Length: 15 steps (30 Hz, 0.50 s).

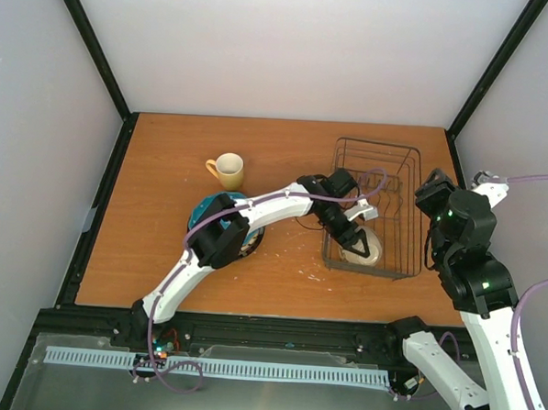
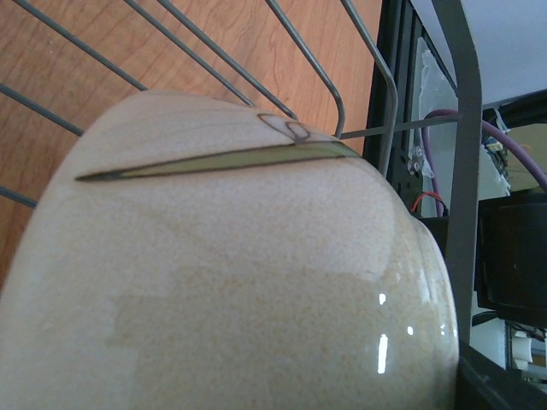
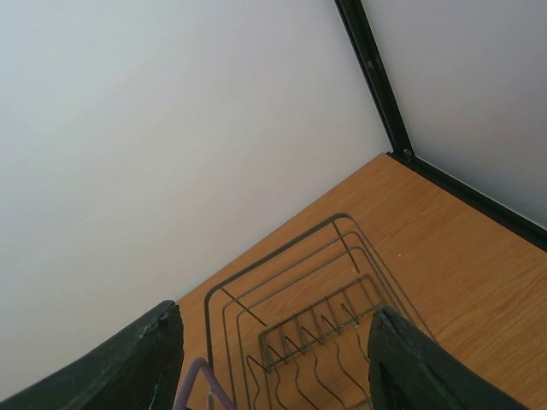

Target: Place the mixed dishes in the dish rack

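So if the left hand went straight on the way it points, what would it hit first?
The cream bowl, lying in the wire rack: it fills the wrist view right ahead of the left hand. Whether they already touch, the pictures do not show.

A robot lab cell: white panels (image 1: 291, 50), black frame posts (image 1: 94, 49), arms (image 1: 192, 270) bolted to a table (image 1: 167, 144).
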Each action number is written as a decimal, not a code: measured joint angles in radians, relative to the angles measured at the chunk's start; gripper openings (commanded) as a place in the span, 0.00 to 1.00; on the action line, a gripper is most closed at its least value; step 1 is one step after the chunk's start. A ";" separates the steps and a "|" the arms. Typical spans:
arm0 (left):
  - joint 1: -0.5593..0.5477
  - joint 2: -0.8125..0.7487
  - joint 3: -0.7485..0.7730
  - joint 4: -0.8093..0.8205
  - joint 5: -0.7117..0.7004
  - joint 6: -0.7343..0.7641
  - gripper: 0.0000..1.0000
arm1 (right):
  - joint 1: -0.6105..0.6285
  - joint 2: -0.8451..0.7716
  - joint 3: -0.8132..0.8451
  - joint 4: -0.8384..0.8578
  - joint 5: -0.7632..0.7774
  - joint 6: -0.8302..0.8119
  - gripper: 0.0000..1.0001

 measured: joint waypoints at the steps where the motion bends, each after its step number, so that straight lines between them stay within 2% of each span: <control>1: -0.002 0.000 0.003 -0.003 -0.006 0.000 0.49 | 0.000 0.003 0.003 0.001 -0.002 -0.004 0.59; 4: -0.008 0.000 0.010 -0.005 -0.024 0.001 0.61 | 0.000 0.008 0.011 0.002 -0.010 -0.015 0.59; 6: -0.013 0.000 0.016 -0.010 -0.035 0.003 0.96 | 0.000 0.010 0.014 0.005 -0.014 -0.020 0.59; 7: -0.015 0.000 0.018 -0.010 -0.043 0.006 0.99 | 0.000 0.011 0.014 0.007 -0.017 -0.023 0.59; 15: -0.038 0.012 0.020 -0.040 -0.146 0.026 1.00 | 0.000 0.024 0.014 0.008 -0.033 -0.041 0.59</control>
